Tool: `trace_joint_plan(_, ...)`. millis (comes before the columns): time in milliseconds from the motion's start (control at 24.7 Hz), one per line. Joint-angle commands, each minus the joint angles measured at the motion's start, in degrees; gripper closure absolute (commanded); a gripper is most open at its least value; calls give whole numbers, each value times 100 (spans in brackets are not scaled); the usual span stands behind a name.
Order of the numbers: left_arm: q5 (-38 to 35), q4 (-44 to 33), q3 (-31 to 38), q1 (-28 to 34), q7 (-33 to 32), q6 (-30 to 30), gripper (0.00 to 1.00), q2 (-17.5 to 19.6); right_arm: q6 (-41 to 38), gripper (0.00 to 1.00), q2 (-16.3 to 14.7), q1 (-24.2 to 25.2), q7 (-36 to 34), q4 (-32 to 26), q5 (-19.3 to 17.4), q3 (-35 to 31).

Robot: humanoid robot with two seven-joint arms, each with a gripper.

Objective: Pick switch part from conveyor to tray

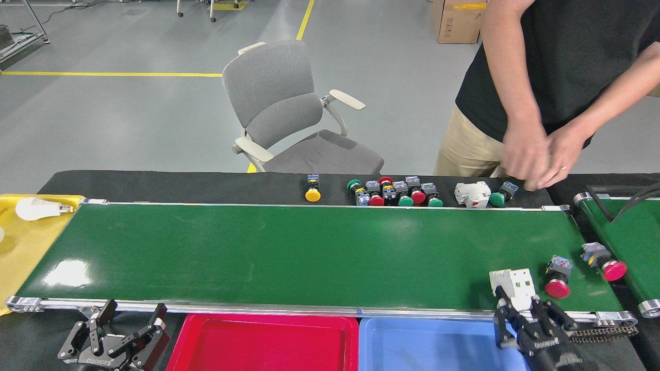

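On my left gripper [133,323], at seven o'clock in the head view, the black body carries white lettering I read as "ROBOTIQ", though it is small; its fingers [107,313] stand spread apart with nothing between them, over the black bench [154,181] edge. My right gripper [522,303], at five o'clock, has a white marking too blurred to read. Its black fingers [504,300] are clamped around the white blocky plastic switch part [513,285], which sits at the near edge of the long glossy dark-green conveyor belt [289,252] with its silver rails, right above the blue plastic tray [428,344].

Just beside it toward three o'clock lies one red-capped push button with a dark body [558,278], on the same belt. A second red-capped button [604,262] lies at the right end of the long belt, beside the narrower green belt [631,232].

Two shallow trays in front of me: the blue one and a red plastic tray [263,342], touching side by side. A yellow tray [23,242] at nine o'clock holds one white light bulb [37,208].

Along the far bench strip: one yellow-capped button [312,188], a tight cluster of red and green buttons [394,192] I can't count cleanly, one white blocky switch unit [472,194], one green-capped button [501,196]. A person's hands [536,154] meet at one o'clock, above that strip. A grey fabric office chair [294,113] stands behind. A cardboard box [456,20] sits on the floor, label unreadable.
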Motion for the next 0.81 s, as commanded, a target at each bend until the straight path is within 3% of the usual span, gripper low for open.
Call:
trace_joint_plan(0,24,-68,175,8,21,1,0,58,-463,14,172,204,-403,-164,-21,-19)
trace_joint_plan(41,24,-68,237,8,21,-16,0,58,-691,1,260,291,-491,-164,-21,-28)
trace_joint_plan(243,33,-85,272,17,21,1,0,31,-762,0,374,344,-483,-164,-56,-458)
trace_joint_plan(365,33,-85,272,8,21,10,0,40,3,0,840,221,-412,-164,-47,-635)
trace_joint_plan(486,33,-94,254,-18,21,-16,0,66,829,0,857,151,-78,-155,-12,-635)
trace_joint_plan(608,24,-85,228,-44,21,-16,0,66,1066,0,849,-157,54,-59,14,-626)
trace_joint_plan(770,6,-68,202,-71,21,-25,0,75,1260,0,893,-754,352,222,506,-512)
